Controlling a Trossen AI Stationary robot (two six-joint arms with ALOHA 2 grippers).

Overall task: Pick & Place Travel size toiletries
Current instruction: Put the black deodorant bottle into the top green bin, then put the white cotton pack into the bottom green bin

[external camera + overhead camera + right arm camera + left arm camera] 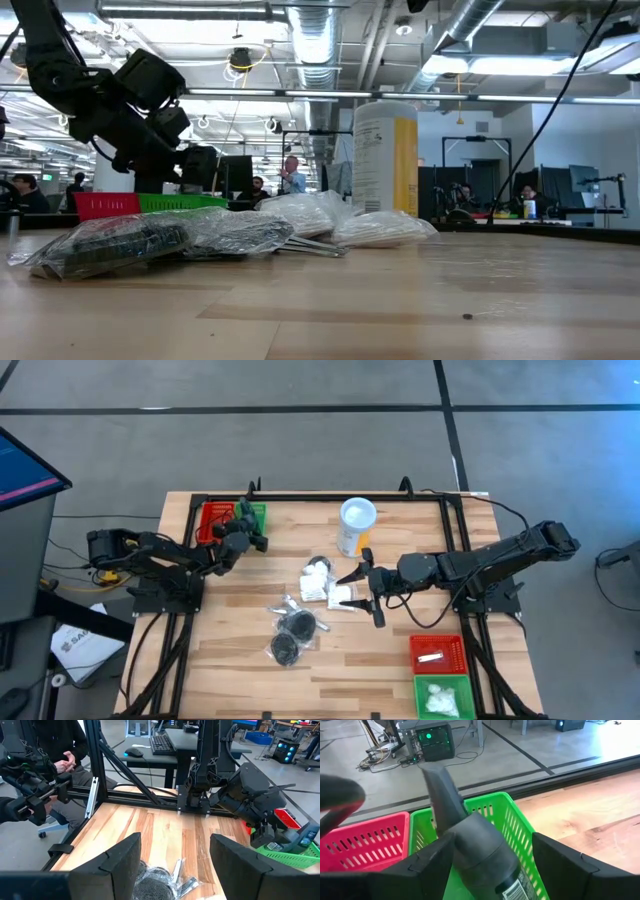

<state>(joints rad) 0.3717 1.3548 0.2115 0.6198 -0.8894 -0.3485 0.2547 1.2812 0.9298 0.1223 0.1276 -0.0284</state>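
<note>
The travel size toiletries lie mid-table: white packets (318, 575), silvery tubes (182, 880) and dark pucks in clear wrap (294, 626). A small dark bottle (477, 847) with a pointed cap stands tilted between the fingers of my left gripper (248, 532), over the green basket (512, 827) at the far left. The left gripper is open. My right gripper (366, 586) hangs open above the packets and tubes, touching nothing. My left gripper has the dark bottle's body (462, 855) lying against one finger (427, 865), while a gap shows between the bottle and the other finger (560, 865). The fingers reach nearly level over the green basket. The bottle's cap (439, 782) points away from the gripper. Its bottom end is out of the frame.
A red basket (213, 520) stands beside the green one. A yellow canister with a white lid (355, 525) stands at the far middle. A red basket (437, 652) and a green basket (443, 695) with white packets sit at the near right. A person sits beyond the table (65, 760).
</note>
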